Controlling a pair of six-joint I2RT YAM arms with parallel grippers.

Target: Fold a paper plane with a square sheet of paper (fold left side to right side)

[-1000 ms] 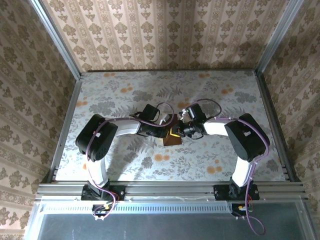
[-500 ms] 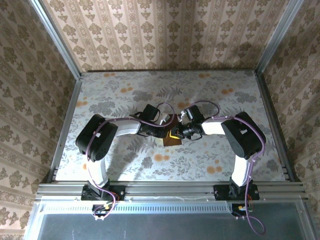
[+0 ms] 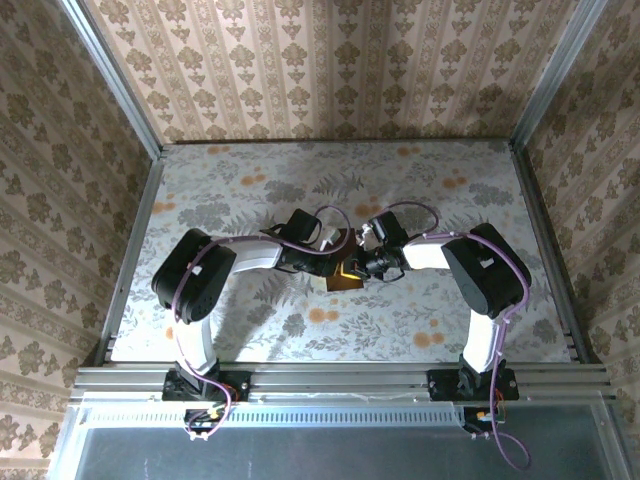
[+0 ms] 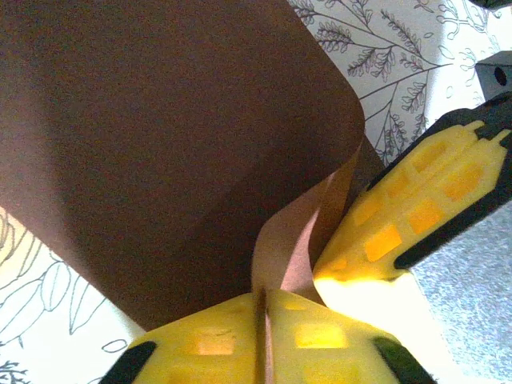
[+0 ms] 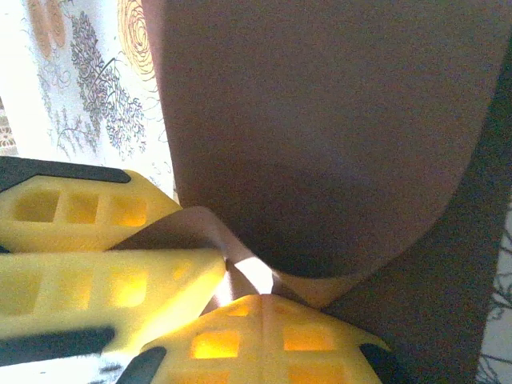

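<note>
Our left pincer point(image 4: 262, 316), at the bottom of its wrist view, is clamped on an edge of the sheet point(image 4: 160, 136). The paper bends up from the pads and curls over in a broad brown curve across the upper left. Our right pincer point(image 5: 268, 324) is likewise closed on the sheet's curled edge, just beside the left one. From above, both meet at mid-frame over the table point(image 3: 250, 325), with the sheet between and below them.

paper sheet point(image 3: 343, 281) on table point(image 3: 250, 330), left claw point(image 3: 335, 263) left, right claw point(image 3: 353, 267) right
</note>
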